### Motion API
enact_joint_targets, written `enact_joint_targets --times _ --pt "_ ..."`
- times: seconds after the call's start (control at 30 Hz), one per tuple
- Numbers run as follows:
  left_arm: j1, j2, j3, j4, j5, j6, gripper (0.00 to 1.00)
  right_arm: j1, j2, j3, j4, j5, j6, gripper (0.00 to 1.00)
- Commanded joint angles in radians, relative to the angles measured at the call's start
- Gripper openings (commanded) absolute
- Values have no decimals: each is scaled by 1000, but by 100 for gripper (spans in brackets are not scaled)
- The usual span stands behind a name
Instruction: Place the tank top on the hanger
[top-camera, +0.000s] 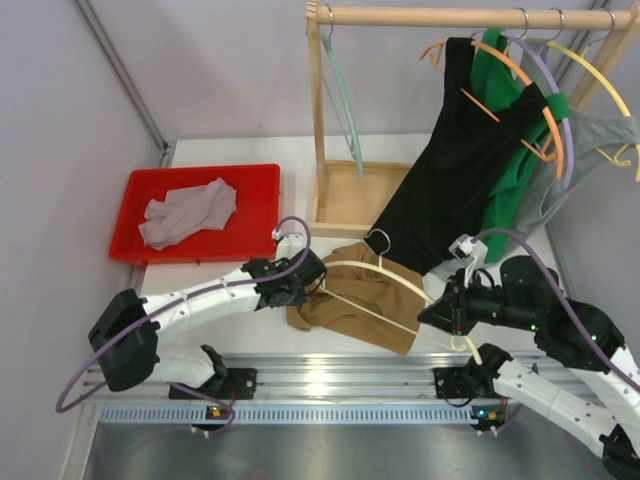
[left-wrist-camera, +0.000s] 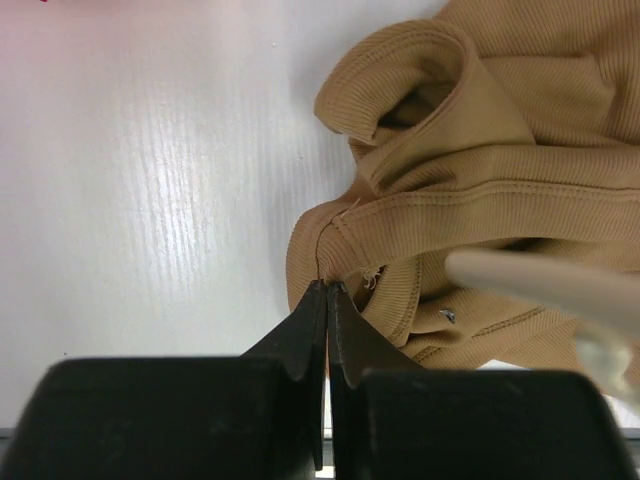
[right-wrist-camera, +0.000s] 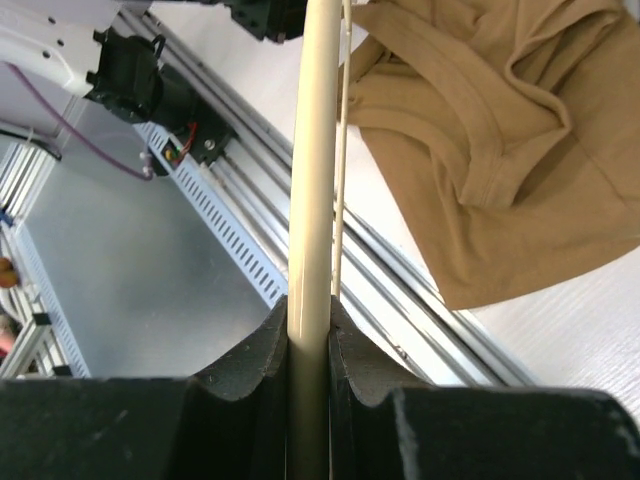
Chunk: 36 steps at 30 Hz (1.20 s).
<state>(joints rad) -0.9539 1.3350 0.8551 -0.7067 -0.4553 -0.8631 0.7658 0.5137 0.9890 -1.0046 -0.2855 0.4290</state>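
Far left on the white surface (top-camera: 295, 190) I see a red tray (top-camera: 255, 200) with a crumpled pale grey-lilac garment (top-camera: 188, 213) lying in it. Back centre stands a wooden clothes rack (top-camera: 430, 16) with a boxed wooden base (top-camera: 355, 200). A pale green hanger (top-camera: 343, 100) hangs bare by the left post. Further right hang a black top (top-camera: 455, 170), a green garment (top-camera: 510, 190), a grey garment (top-camera: 590, 150) and a bright yellow hanger (top-camera: 598, 75), bunched together. An aluminium rail (top-camera: 330, 385) runs along the near edge.

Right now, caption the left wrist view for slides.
Left gripper pinches the edge of a tan ribbed knit tank top.
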Motion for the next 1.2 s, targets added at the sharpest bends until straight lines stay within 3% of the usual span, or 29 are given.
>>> enact_joint_targets --times 0.0,0.37,1.17 --pt "24 -30 24 30 14 47 0 7 -15 -21 49 -95 7 0" --pt "37 -36 38 41 33 58 0 9 -11 -105 95 -149 5 0" --pt "24 -152 67 21 95 108 0 9 -4 -424 604 -237 37 0"
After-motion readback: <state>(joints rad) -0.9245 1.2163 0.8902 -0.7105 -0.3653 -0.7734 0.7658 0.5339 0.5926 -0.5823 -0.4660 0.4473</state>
